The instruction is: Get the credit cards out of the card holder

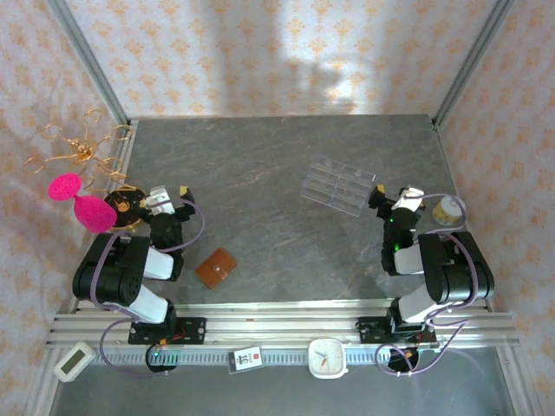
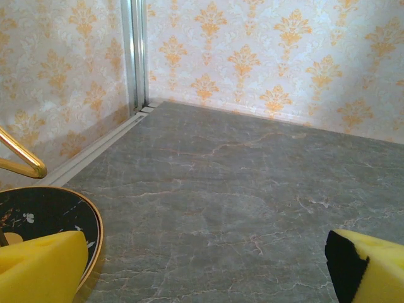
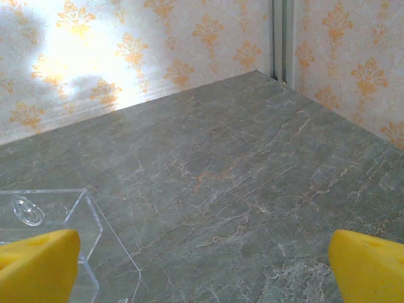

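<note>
The left fingers [image 2: 39,268] and right fingers [image 3: 38,265] stand wide apart and empty, and the card holder [image 1: 216,268] lies closed on the worktop [image 1: 277,225].

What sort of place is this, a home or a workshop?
Probably a staged robot test booth: wallpapered panels in a metal frame, two arms bolted to a rail, a brown wallet and clear tray as props.

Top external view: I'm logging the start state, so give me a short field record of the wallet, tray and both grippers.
card holder: folded shut, flat on the table, near left part
clear tray: on the table's right half, close to the right gripper
left gripper: open, empty
right gripper: open, empty
</note>
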